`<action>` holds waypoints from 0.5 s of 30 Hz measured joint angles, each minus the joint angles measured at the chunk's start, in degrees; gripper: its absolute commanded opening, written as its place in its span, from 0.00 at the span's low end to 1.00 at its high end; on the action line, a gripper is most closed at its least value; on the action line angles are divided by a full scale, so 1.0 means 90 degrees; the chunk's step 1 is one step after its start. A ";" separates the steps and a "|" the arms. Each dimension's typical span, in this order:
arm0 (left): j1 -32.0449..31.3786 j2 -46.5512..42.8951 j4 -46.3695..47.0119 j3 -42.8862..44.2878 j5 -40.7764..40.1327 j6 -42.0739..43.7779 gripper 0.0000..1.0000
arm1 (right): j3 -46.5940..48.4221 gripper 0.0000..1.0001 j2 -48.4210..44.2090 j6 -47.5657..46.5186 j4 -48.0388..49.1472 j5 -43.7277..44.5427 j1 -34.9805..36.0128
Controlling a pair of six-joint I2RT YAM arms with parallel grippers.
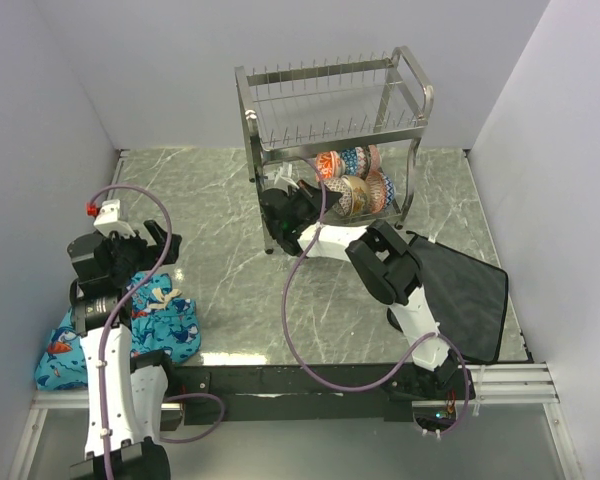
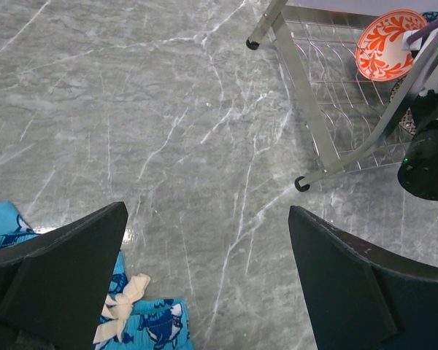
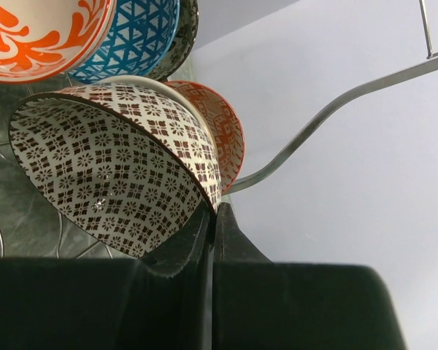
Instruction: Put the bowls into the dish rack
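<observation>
The steel dish rack (image 1: 332, 110) stands at the back of the table. Several bowls sit on edge in its lower tier (image 1: 355, 180). My right gripper (image 1: 318, 200) reaches into that tier. In the right wrist view it (image 3: 214, 211) is shut on the rim of the brown-grey patterned bowl (image 3: 109, 171). The pinkish-red bowl (image 3: 226, 131) is just behind that one. The red-orange (image 3: 36, 36), blue (image 3: 135, 36) and dark grey-white (image 3: 187, 22) bowls stand further back. A cream-white bowl is in view. My left gripper (image 1: 163, 240) (image 2: 212, 270) is open and empty, well above the table at the left.
A blue patterned cloth (image 1: 130, 335) (image 2: 142, 321) lies under the left arm. A black mat (image 1: 470, 290) lies on the right side of the table. The rack's foot (image 2: 301, 184) and the red-orange bowl (image 2: 390, 44) show in the left wrist view. Grey walls enclose the table.
</observation>
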 measured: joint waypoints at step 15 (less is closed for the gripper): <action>0.0005 -0.0342 0.0214 -0.0423 0.0172 -0.0053 0.99 | -0.0291 0.00 -0.0206 0.0121 0.0119 -0.0124 -0.0022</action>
